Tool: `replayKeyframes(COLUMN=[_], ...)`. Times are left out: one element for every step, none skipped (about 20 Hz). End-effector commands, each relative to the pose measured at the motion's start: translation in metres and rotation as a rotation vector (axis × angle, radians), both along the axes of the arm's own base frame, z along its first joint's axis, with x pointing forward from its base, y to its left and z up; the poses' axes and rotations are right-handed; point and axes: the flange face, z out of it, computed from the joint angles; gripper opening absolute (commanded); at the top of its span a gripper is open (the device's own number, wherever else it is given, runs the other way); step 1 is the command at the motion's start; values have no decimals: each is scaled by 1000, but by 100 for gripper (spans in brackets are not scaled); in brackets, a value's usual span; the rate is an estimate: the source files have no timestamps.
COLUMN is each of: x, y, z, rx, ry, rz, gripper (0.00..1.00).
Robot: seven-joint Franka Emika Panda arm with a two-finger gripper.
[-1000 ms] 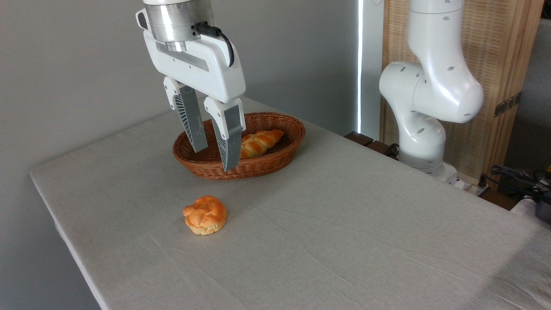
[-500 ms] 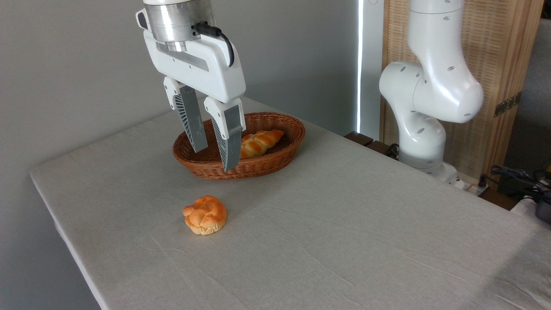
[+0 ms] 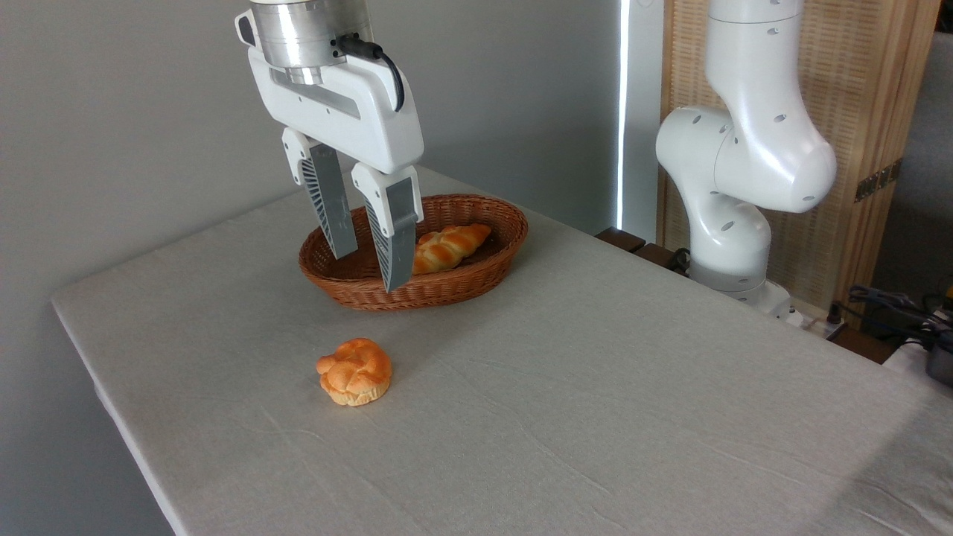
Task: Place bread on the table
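Note:
The long braided bread [image 3: 450,246] lies inside the brown wicker basket [image 3: 476,279] near the far side of the table [image 3: 595,387]. Its left end is hidden behind one of my fingers [image 3: 394,238]. My gripper [image 3: 368,272] hangs open in the air in front of the basket's left part, above the cloth, with nothing between its fingers. It touches neither the bread nor the basket.
A small round knotted bun [image 3: 355,371] sits on the cloth in front of the basket, below the gripper. The arm's white base [image 3: 733,223] stands off the table's right far edge. The table's left edge [image 3: 97,372] drops off close to the bun.
The gripper has risen very slightly and stays open. Bread, basket and bun have not moved.

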Motion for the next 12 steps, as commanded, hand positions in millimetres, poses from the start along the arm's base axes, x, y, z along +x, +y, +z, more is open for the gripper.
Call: replayKeyframes(x=[-16,-16,-18,-23,-27,-30,-34,-38,-40,-42,-47,-51], y=[-3,-3,-3,-4,-4,-4,-5,-7,-11,-13,-19,-28], z=[6,7,5,4,4,4,2,3,4,5,5,6], rx=[-31,-32,-35,-37,-37,-38,-38,-43,-52,-64,-71,-72], ry=[-2,-12,-14,-14,-26,-41,-40,-42,-43,-44,-46,-59], rz=[2,2,3,2,2,5,2,-2,-7,-11,-22,-48], gripper=[100,100,100,100,100,100,100,100,100,100,100,100])
